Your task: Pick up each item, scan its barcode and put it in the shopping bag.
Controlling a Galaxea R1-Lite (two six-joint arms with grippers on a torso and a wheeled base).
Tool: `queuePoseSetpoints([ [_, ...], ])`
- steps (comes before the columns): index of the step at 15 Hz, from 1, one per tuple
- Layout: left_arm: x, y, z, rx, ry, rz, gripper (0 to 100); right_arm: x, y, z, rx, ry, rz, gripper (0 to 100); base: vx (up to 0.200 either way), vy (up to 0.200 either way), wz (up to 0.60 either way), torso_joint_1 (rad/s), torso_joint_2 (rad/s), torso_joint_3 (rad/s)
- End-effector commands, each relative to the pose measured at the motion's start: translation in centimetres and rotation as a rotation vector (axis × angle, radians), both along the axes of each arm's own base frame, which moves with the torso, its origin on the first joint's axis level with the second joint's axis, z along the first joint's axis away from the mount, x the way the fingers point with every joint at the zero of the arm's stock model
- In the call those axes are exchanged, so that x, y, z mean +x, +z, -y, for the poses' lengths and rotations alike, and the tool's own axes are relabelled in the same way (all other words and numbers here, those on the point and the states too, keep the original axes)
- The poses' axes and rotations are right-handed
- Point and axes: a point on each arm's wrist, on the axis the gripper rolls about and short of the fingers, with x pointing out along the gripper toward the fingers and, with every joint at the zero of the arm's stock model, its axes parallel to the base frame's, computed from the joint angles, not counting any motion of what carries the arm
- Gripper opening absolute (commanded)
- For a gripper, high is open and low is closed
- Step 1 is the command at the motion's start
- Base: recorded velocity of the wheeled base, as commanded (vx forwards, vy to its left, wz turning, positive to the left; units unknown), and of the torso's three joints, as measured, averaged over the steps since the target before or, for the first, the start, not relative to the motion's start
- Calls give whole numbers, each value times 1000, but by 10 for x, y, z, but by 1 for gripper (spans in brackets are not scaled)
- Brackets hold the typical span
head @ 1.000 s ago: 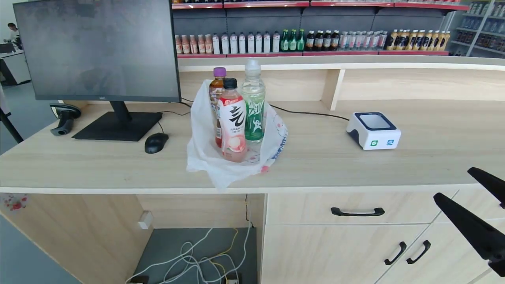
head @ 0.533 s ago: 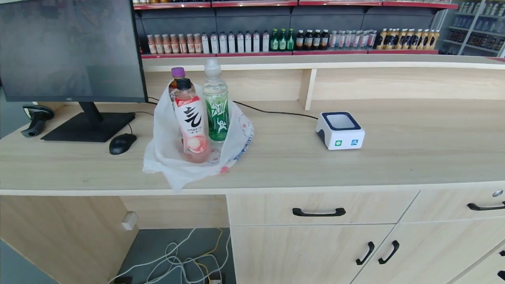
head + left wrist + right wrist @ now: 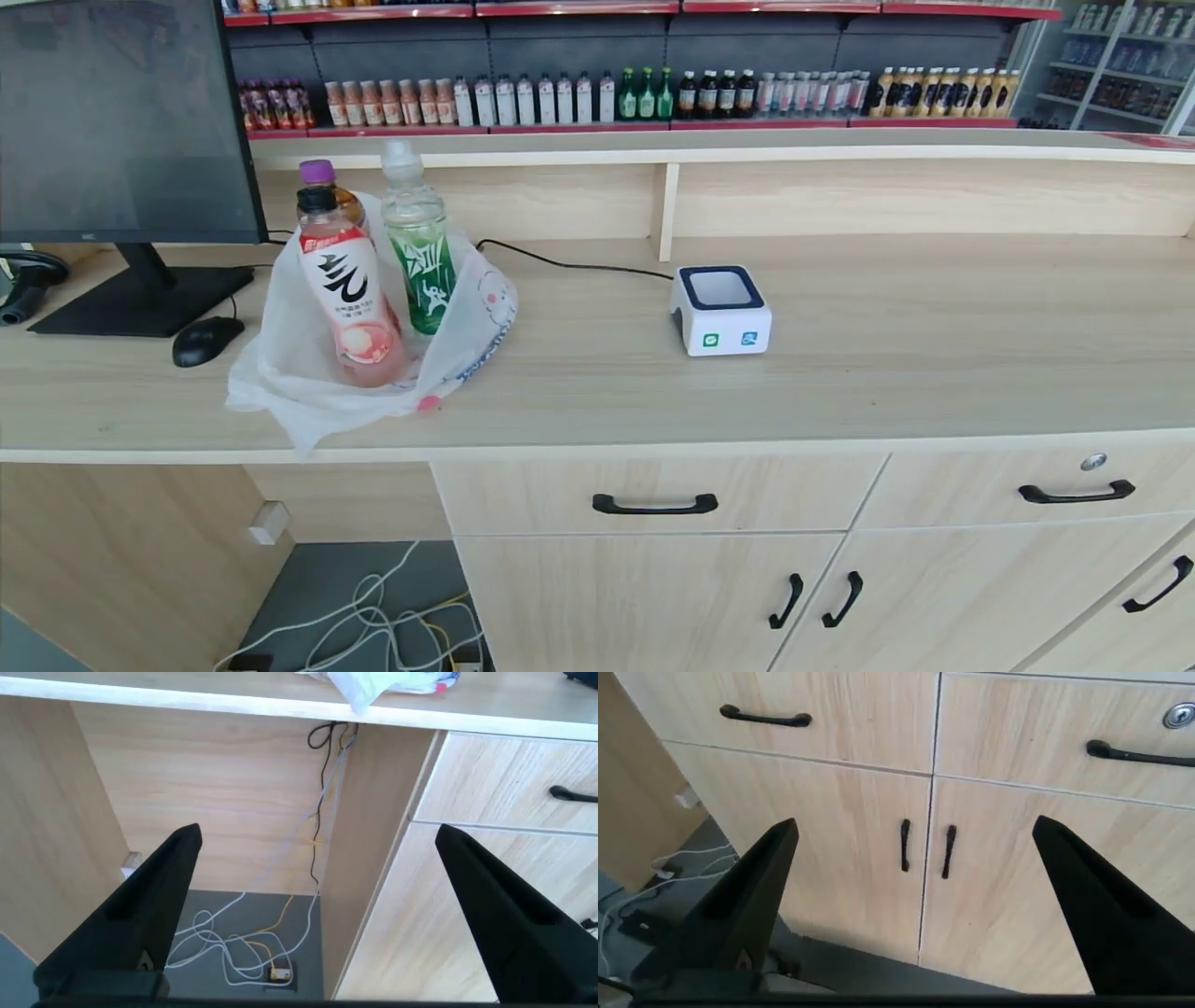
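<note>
**Claws.** The left claw (image 3: 318, 919) hangs with its jaws spread wide and nothing between them. The right claw (image 3: 915, 915) is likewise wide apart and holds nothing.

**Position of the goods.** Both claws sit lower than the counter (image 3: 887, 355). The left one faces the open recess under it, with loose cables (image 3: 234, 943) on the floor ahead of and below it. The shopping bag (image 3: 308, 392) lies on the counter, above and beyond the left claw, and its hem droops over the front edge just higher than the fingers. Three bottles stand upright inside the bag. The pink bottle (image 3: 350, 299) is nearest the claw's side. The green bottle (image 3: 420, 252) is beside it, and the purple-capped bottle (image 3: 322, 177) is behind. The right claw faces the cabinet doors (image 3: 831, 859) below the counter. The scanner (image 3: 720, 311) is on the counter above and beyond it, well apart from the bag, towards the right claw's side.

**Step in hand.** Every bottle I can count on the counter is already in the bag, so I judge the bagging to be at or near its end. Neither claw is engaged in a pick or a scan.

**Next move.** If any item remains, a claw must first rise above counter level. It must then close on the item and bring its barcode to the scanner window. The bag's slack hem is a snag risk for the left claw on the way up.
</note>
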Motion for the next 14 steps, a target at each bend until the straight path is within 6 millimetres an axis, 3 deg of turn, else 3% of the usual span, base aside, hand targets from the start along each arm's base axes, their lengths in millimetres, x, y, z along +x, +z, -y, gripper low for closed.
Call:
queuePoseSetpoints([
  [1, 0, 0, 0, 0, 0, 0, 100, 4, 0, -3, 0, -152, -61, 100, 0, -200, 0, 2, 2, 7],
  [5, 0, 0, 0, 1, 0, 0, 100, -7, -2, -3, -15, -210, 92, 100, 0, -200, 0, 4, 1, 2],
  [8, 0, 0, 0, 1, 0, 2, 100, -7, -2, -3, 1, -210, 87, 100, 0, -200, 0, 4, -1, 1],
  [11, 0, 0, 0, 1, 0, 2, 100, -7, -2, -3, -2, -210, 89, 100, 0, 0, 0, 0, 0, 0],
  [14, 0, 0, 0, 0, 0, 2, 100, -7, -2, -3, -6, -208, 89, 100, -200, 0, 0, 9, 2, -2],
])
